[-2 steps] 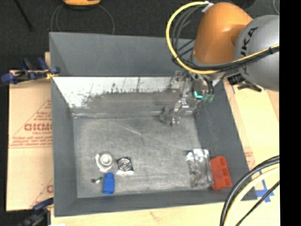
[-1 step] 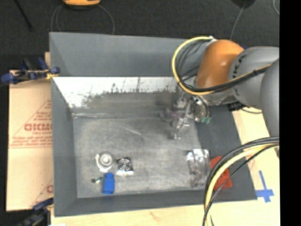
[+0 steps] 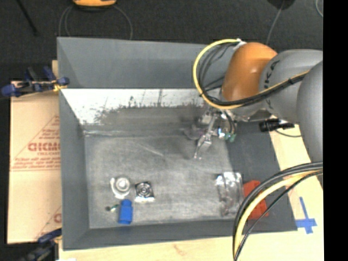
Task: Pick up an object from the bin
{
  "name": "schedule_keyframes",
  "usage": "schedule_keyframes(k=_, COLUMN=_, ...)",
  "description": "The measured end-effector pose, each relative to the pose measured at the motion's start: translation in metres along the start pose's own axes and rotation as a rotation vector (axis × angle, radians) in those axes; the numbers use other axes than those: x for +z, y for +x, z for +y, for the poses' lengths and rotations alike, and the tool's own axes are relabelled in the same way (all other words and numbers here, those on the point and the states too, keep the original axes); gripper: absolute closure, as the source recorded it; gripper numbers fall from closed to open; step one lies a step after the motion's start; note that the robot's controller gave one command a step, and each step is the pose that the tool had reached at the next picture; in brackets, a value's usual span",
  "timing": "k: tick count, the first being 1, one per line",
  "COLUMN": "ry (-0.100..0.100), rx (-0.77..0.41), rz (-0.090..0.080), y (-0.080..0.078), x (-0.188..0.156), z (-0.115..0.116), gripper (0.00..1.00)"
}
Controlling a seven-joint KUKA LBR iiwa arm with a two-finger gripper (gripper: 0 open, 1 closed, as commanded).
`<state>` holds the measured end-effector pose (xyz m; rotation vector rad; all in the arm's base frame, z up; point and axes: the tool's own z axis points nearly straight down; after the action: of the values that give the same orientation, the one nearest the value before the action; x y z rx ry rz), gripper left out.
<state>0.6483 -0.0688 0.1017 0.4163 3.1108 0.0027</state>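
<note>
My gripper point(image 3: 202, 143) hangs over the bare floor in the back right part of the bin, close to the back wall, with no loose thing under it. The nearest thing is a crumpled clear plastic piece point(image 3: 228, 191) at the front right, well below the gripper in the view. Right beside it, against the bin's right wall, lies a red-orange thing point(image 3: 253, 196).
At the front left lie a white round cap-like thing point(image 3: 120, 185), a small shiny metal thing point(image 3: 144, 191) and a blue block point(image 3: 125, 212). The arm with its orange cover and cables comes in over the right rim.
</note>
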Motion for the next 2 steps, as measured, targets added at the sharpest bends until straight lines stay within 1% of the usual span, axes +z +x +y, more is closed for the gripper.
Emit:
schedule_keyframes(k=1, ry=0.001, rx=0.44, rz=-0.003, y=-0.007, x=0.001, z=0.002, gripper=0.0)
schedule_keyframes(k=2, ry=-0.002, rx=0.648, rz=-0.004, y=-0.005, x=0.027, z=0.003, gripper=0.0)
